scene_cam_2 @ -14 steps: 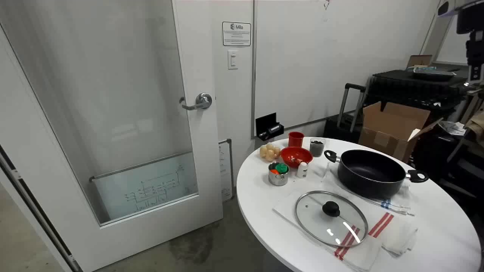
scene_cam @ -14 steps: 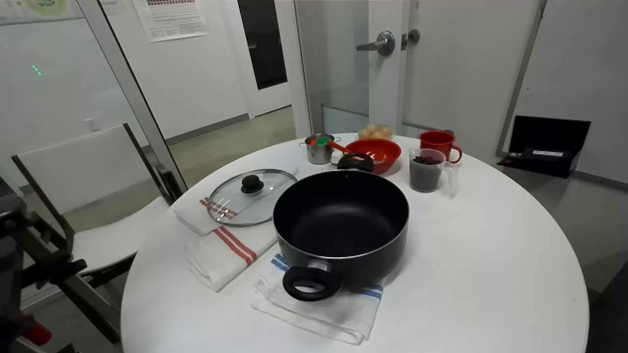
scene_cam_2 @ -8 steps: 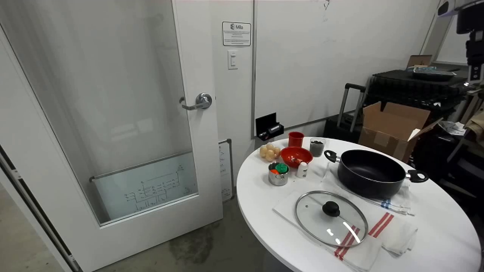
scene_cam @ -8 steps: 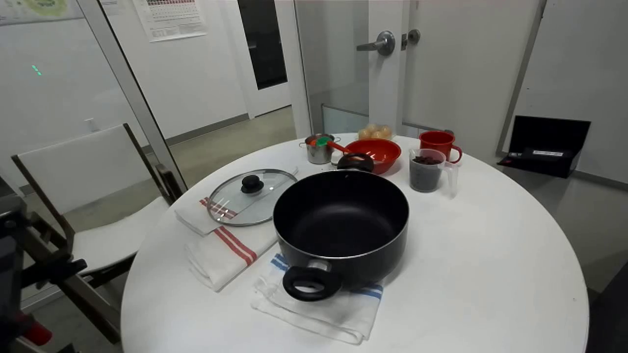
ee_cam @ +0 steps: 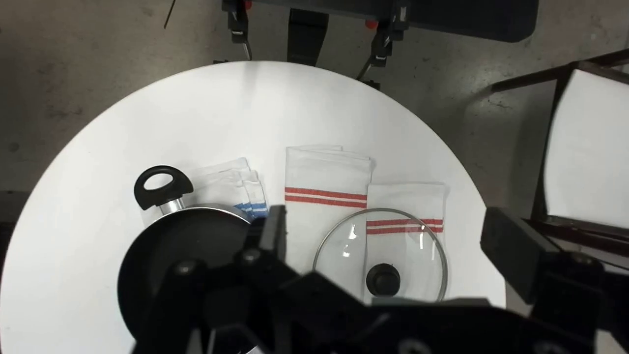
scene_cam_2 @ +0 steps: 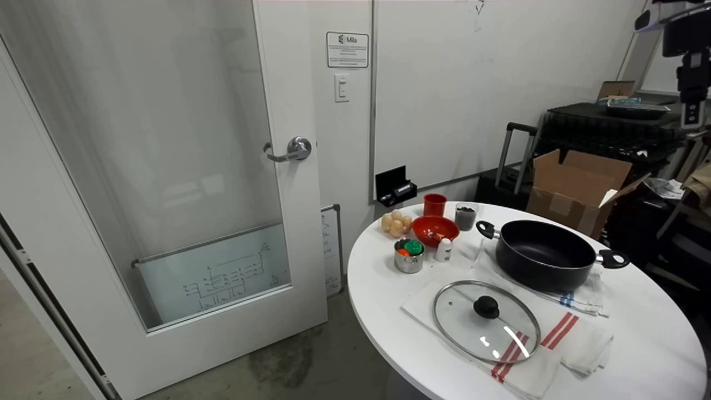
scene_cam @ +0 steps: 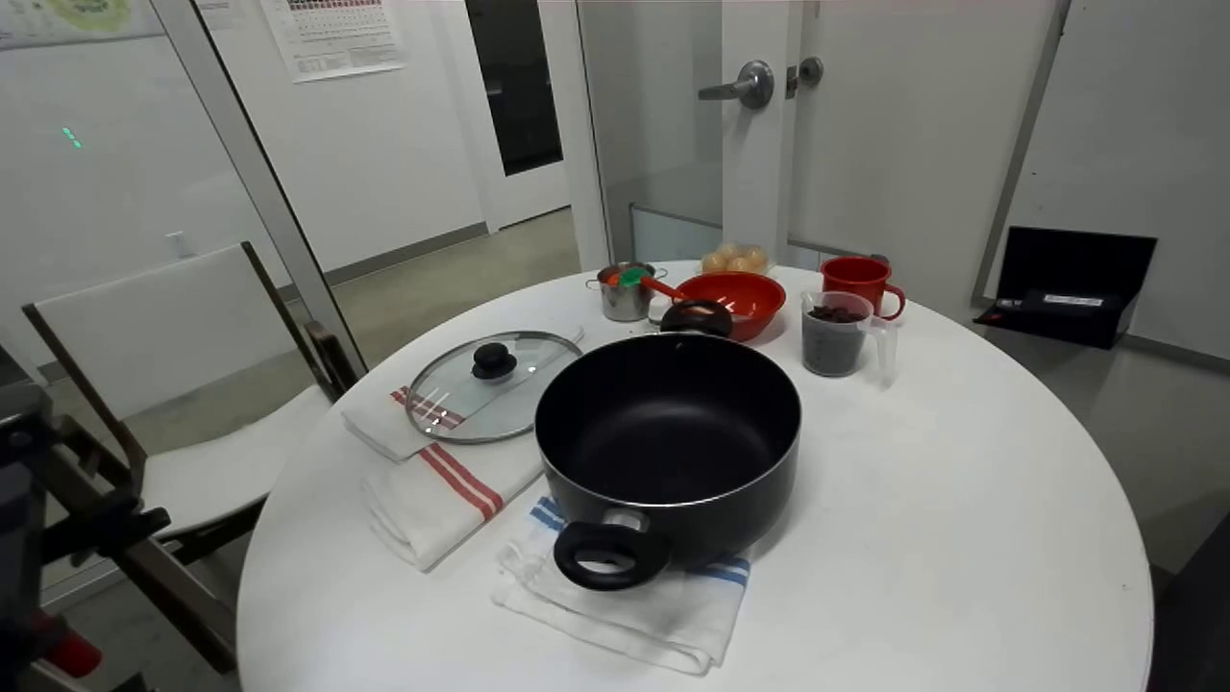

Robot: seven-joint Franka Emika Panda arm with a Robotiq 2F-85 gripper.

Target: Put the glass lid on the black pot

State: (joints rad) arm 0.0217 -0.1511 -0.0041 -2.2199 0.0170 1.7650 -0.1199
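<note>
Plainly, black pot (scene_cam: 668, 432) uncovered, measuring cup (scene_cam: 828, 354) holding dark pieces (scene_cam: 836, 314).

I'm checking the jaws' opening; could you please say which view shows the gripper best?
The wrist view: both jaws of the gripper show, standing apart. An exterior view catches part of the gripper at upper right; no further view shows it.

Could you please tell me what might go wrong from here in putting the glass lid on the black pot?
If the open fingers meet the black knob off-centre, the glass lid could tilt or slip when lifted. The red-striped cloth under the lid might shift or drag along. The black pot rests on a blue-striped cloth, so a bump from the lid might slide it.
</note>
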